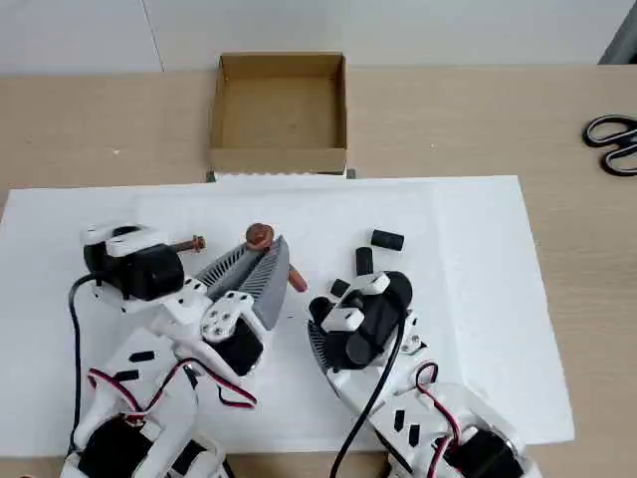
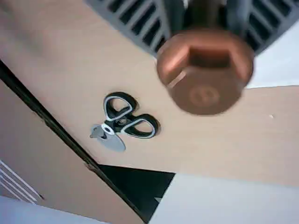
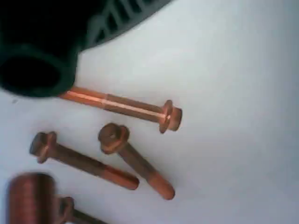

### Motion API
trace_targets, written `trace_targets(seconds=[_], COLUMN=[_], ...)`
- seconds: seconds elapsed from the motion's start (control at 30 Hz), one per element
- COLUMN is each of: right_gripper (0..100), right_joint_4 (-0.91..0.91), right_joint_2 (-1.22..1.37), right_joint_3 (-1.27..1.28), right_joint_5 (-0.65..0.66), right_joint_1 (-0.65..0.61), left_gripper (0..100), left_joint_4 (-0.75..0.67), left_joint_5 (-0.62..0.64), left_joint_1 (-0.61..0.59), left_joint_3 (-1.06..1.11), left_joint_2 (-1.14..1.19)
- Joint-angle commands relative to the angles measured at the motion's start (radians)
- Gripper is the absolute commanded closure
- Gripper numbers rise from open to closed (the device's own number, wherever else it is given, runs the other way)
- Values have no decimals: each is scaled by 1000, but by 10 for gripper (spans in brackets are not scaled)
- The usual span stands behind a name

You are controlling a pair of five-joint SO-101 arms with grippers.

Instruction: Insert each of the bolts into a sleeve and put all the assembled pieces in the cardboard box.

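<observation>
Held bolt (image 2: 205,74): copper, hex head toward the left wrist camera, shank clamped between the jaws of the left tool (image 1: 264,249), left of centre in the high view. Held sleeve (image 3: 32,70): black tube, open end visible, and the right tool (image 1: 323,314) looks closed on it (judged from how near it sits to the right wrist camera). The two parts are not joined yet.

Progress: early. The cardboard box (image 1: 279,157), upper centre of the high view, is empty, with no assembled piece anywhere. Loose bolts (image 3: 124,106) lie on the white sheet (image 1: 478,299). Three are plain in the right wrist view, and a fourth shows blurred at the lower left. Loose sleeves (image 1: 387,239): three, right of centre, just beside the right tool. So every pair is left to do, then all the drops.

Room: both tools sit near each other mid-frame, the held bolt's shank end between them. That gap is tight for bringing the bolt to the sleeve, so the nearby sleeves could get nudged. Open sheet runs from the tools up to the box. The box's near wall meets the sheet's far edge, so a carried piece must clear that rim. The strip along the right edge of the sheet is open. Scissors (image 1: 612,144) lie on the tabletop (image 1: 498,119) at the right edge, well apart.
</observation>
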Motion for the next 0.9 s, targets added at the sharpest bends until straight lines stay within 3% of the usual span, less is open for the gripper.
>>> trace_targets(seconds=[0.0, 0.87], right_gripper=[997, 997], right_joint_4=[-25, -67], right_joint_2=[2, -4], right_joint_3=[-5, -12], right_joint_5=[-3, 55], right_joint_1=[-5, -8], left_gripper=[995, 995], left_joint_4=[-35, -26], left_joint_5=[3, 2], left_joint_1=[14, 97], left_joint_3=[-7, 64], left_joint_2=[-11, -9])
